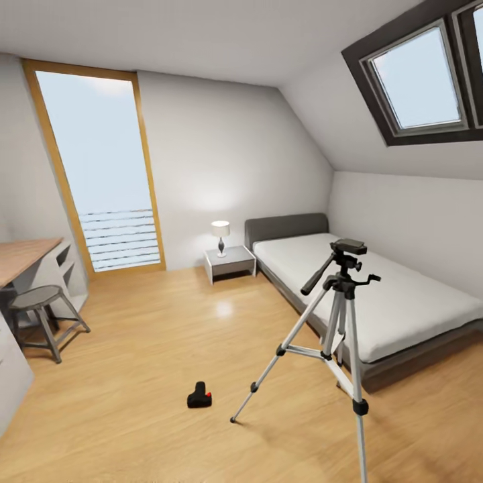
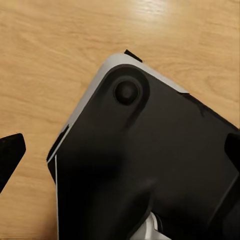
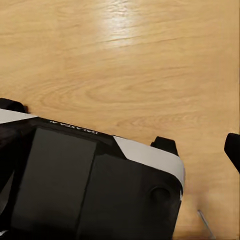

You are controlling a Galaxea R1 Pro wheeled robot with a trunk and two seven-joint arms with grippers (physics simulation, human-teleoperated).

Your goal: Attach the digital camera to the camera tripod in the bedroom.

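Fingers barely in view, their spread untellable, as the digital camera (image 1: 199, 395) lies on the floor beside the camera tripod (image 1: 339, 315), unattached.

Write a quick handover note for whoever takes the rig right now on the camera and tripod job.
Grippers: neither wrist view settles whether left or right is open; nothing is seen held.
Things: the digital camera lies on the wood floor, apart from the camera tripod, which stands upright beside the bed with its head bare.
Done: robot is in the bedroom, facing both.
Left: approach, pick up the camera, mount it on the tripod head.
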